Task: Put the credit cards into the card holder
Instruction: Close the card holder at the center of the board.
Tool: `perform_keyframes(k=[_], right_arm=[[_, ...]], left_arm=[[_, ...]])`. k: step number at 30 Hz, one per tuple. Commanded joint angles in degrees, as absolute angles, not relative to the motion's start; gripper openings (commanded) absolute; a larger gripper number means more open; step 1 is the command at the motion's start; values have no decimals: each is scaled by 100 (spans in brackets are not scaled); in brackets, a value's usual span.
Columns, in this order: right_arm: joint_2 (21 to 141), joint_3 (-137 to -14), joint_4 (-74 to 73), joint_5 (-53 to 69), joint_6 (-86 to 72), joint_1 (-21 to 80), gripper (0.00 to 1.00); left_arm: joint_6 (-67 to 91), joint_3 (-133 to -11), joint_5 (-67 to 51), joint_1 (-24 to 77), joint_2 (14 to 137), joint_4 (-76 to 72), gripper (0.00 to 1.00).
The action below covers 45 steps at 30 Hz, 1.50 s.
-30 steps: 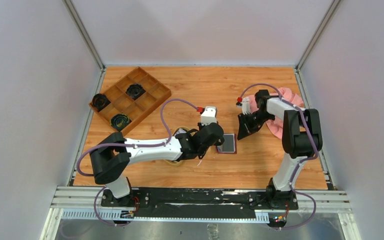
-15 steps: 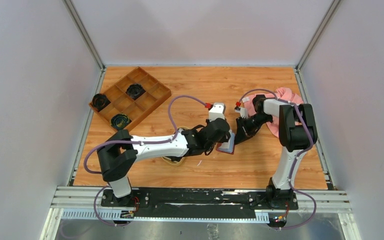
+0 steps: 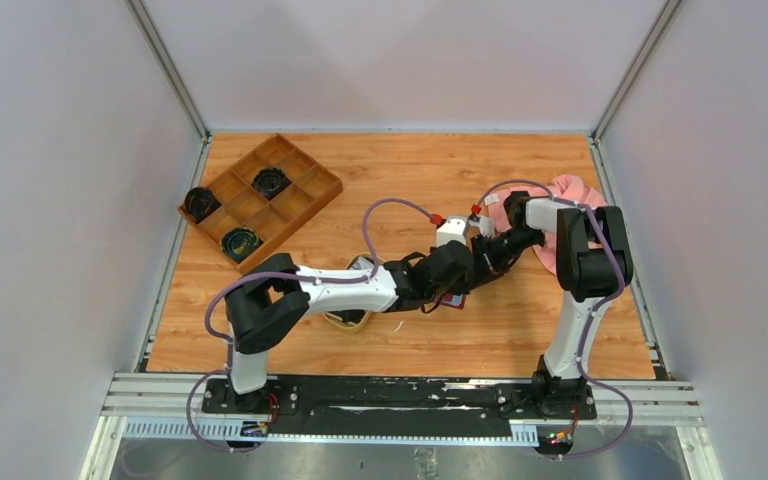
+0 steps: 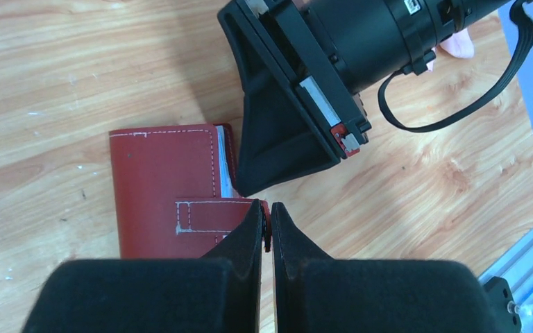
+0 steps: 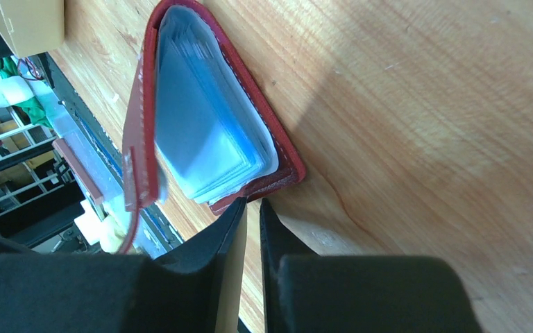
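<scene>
The dark red card holder point(image 4: 163, 184) lies on the wooden table, also seen as a small red patch point(image 3: 452, 298) under the arms. My left gripper point(image 4: 266, 205) is shut on its snap tab, holding the cover point(image 5: 141, 118) raised off the grey-blue sleeves point(image 5: 208, 132). My right gripper point(image 5: 252, 202) sits low at the holder's open edge, its jaws a narrow slit apart. From the left wrist, the right gripper point(image 4: 284, 139) is a black wedge touching the holder's right side.
A brown compartmented box point(image 3: 260, 195) with dark round items stands at the back left. A pink cloth point(image 3: 572, 192) lies behind the right arm. An oval tan tray point(image 3: 350, 321) is mostly hidden under the left arm. Walls close in both sides.
My left arm has reached right over the card holder and carried its tab along, folding the cover over the sleeves. My right gripper has shifted only slightly at the holder's open edge.
</scene>
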<state>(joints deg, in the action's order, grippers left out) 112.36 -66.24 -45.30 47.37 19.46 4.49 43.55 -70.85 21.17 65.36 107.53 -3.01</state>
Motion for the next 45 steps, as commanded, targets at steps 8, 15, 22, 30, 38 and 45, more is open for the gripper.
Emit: perform_keyframes(k=[8, 15, 22, 30, 38, 45], right_arm=[[11094, -6787, -4681, 4731, 2081, 304, 19], [10908, -6776, -4714, 4865, 2138, 45, 20], [10266, -6767, -4735, 4930, 2406, -248, 23], [10267, -6766, -4859, 6297, 2647, -182, 29], [10896, -7123, -4950, 6377, 2551, 421, 28], [11288, -7088, -4787, 5035, 2247, 571, 22]], left_arm=[[4454, -7140, 1389, 6513, 11308, -636, 6], [4371, -7091, 1172, 6489, 11381, -813, 30], [3791, -7072, 709, 6447, 11024, -940, 56], [3474, -7118, -387, 6416, 10982, -1377, 62], [2970, -6791, -820, 6416, 10165, -1463, 63], [2275, -5299, 302, 6359, 8660, -1459, 81]])
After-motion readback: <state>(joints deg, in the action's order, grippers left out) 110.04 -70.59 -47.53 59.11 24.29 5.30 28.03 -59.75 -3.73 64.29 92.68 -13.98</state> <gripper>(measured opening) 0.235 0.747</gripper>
